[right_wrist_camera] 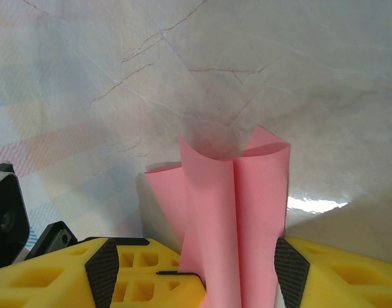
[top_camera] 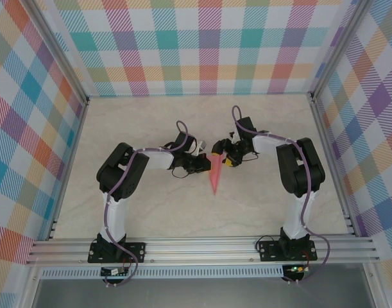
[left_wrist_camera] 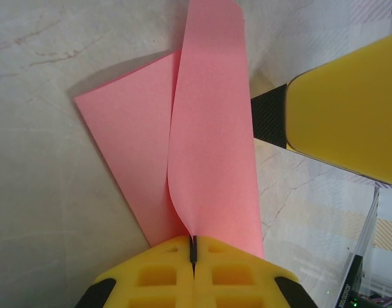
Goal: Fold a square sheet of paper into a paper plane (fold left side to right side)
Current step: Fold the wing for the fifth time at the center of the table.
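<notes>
1. Because the paper plane (top_camera: pixel 215 174) is thin pink paper, I think it is very light and soft. It will bend or tear if it is pulled hard.
2. It is at the middle of the table (top_camera: pixel 151 122), between the two arms. Its sharp tip points toward the arm bases.
3. The left gripper (left_wrist_camera: pixel 193 249) has its two yellow fingers pressed together on the edge of one flap. That flap curls up off the flat part.
4. The right gripper (right_wrist_camera: pixel 240 292) has paper standing between its fingers, but I cannot tell if it squeezes the paper or not.
5. A good place to hold is near an edge or on the crease, where the layers look thicker and stiffer.
6. Smooth paper could slip from the pads, so a firm but gentle pinch seems best.
</notes>
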{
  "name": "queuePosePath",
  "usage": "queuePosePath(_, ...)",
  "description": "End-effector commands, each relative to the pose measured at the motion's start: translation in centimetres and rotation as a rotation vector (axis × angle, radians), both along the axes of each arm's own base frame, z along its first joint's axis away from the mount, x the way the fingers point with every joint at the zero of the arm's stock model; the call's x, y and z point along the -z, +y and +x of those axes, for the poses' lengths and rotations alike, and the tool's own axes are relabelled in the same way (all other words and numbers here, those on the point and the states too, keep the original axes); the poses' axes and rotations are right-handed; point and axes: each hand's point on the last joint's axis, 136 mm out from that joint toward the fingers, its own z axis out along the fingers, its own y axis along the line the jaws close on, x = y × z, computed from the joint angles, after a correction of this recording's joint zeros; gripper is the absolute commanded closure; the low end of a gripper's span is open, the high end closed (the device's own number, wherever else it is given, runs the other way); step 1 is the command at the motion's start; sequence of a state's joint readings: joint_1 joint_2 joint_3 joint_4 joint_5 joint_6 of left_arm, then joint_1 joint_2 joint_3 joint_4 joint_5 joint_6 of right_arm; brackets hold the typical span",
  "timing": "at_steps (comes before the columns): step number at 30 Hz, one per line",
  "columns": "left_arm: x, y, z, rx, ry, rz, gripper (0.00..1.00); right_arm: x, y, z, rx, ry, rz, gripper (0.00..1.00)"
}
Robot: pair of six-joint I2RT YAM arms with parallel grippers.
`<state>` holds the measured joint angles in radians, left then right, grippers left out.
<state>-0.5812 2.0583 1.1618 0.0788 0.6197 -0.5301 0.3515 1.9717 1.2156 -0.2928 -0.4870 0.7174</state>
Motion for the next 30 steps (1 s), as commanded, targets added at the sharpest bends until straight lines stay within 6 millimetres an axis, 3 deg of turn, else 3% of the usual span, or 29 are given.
queuePosePath(1,-2.0,-0.6,-0.2,0.023,-0.029,-0.013,1.0,1.8,-0.2,-0.6,-0.019,0.039,-0.042,0.31)
queuePosePath(18,-3.5,-0.7,-0.2,0.018,-0.062,-0.034,1.0,2.3,-0.2,-0.8,-0.024,0.057,-0.065,0.31)
queuePosePath(30,-1.3,-0.7,-0.2,0.016,-0.025,-0.008,1.0,2.0,0.0,-0.8,-0.029,0.052,-0.057,0.31)
